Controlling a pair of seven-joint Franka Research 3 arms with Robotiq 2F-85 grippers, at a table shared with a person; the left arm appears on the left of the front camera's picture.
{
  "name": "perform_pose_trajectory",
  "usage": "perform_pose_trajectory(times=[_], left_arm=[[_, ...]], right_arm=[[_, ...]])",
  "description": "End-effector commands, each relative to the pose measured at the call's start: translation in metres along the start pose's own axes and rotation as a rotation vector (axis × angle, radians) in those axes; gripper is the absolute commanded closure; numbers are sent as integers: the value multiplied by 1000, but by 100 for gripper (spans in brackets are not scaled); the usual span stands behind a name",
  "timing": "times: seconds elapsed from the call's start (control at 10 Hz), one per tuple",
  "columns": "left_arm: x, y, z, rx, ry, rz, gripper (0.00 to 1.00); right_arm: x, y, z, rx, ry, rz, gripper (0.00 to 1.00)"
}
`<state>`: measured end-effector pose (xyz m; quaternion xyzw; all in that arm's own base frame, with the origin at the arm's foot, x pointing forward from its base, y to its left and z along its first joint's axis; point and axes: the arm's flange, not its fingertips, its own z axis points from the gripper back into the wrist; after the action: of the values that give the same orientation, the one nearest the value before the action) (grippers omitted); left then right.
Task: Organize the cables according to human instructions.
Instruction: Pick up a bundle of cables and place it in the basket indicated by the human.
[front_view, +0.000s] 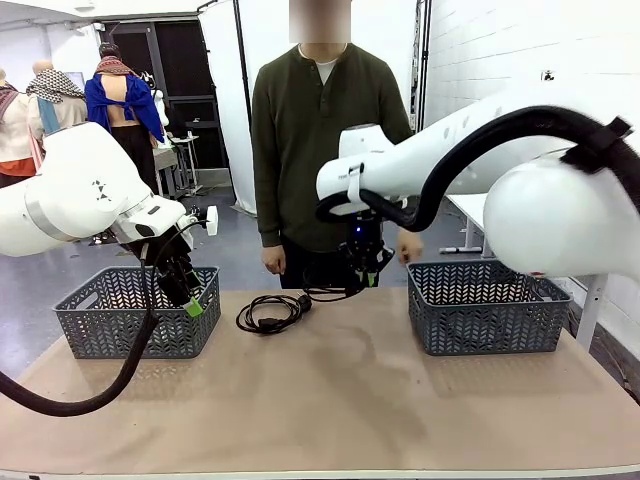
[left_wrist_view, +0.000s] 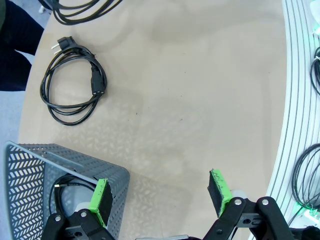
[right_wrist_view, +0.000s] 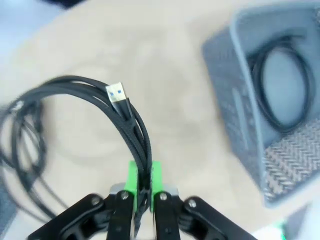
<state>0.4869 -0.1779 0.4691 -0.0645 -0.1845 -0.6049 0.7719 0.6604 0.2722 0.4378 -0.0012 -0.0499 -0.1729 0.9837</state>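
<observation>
A bare tan counter (front_view: 330, 400) carries a loose coil (front_view: 268, 316) of black power cable, its plug ends lying on the wood. To the robot's left of that coil stands the left basket (front_view: 100, 330), grey plastic lattice, with another coiled cable (left_wrist_view: 62, 187) lying inside. Over the basket corner nearest the loose coil, the left jaws hang spread wide, with nothing between the green pads (left_wrist_view: 101, 197). Well to the right of the loose coil stands the right basket (front_view: 480, 325), which holds a third coil (right_wrist_view: 280, 90). Just beyond and to the right of the loose coil, and above it, the right jaws are clenched on a braided cable (right_wrist_view: 135, 130) with a blue-tongued USB plug (right_wrist_view: 116, 94); its loops droop toward the counter. Behind the loose coil, at the far edge, a person (front_view: 320, 130) in a dark green top stands with arms down. Farther back are a grey floor (front_view: 40, 280), a white curtain (front_view: 265, 40) and a white block wall (front_view: 500, 50).
</observation>
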Motion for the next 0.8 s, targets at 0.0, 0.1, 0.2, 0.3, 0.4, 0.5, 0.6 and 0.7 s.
perform_pose_trajectory(times=[0.0,0.1,0.2,0.3,0.4,0.5,0.6,0.7], left_arm=[[1,0,1,1,0,2,0],[1,0,1,1,0,2,0],[1,0,1,1,0,2,0],[1,0,1,1,0,2,0],[1,0,1,1,0,2,0],[1,0,1,1,0,2,0],[1,0,1,1,0,2,0],[1,0,1,1,0,2,0]], right_arm=[[3,-22,22,1,48,297,100],[3,-27,32,-7,36,443,100],[4,-31,38,-22,33,600,100],[1,-36,43,-9,41,787,100],[0,-37,47,21,51,915,100],[-1,-39,49,33,30,1047,100],[-2,-40,50,41,16,1171,100],[-2,-42,52,49,19,1267,100]])
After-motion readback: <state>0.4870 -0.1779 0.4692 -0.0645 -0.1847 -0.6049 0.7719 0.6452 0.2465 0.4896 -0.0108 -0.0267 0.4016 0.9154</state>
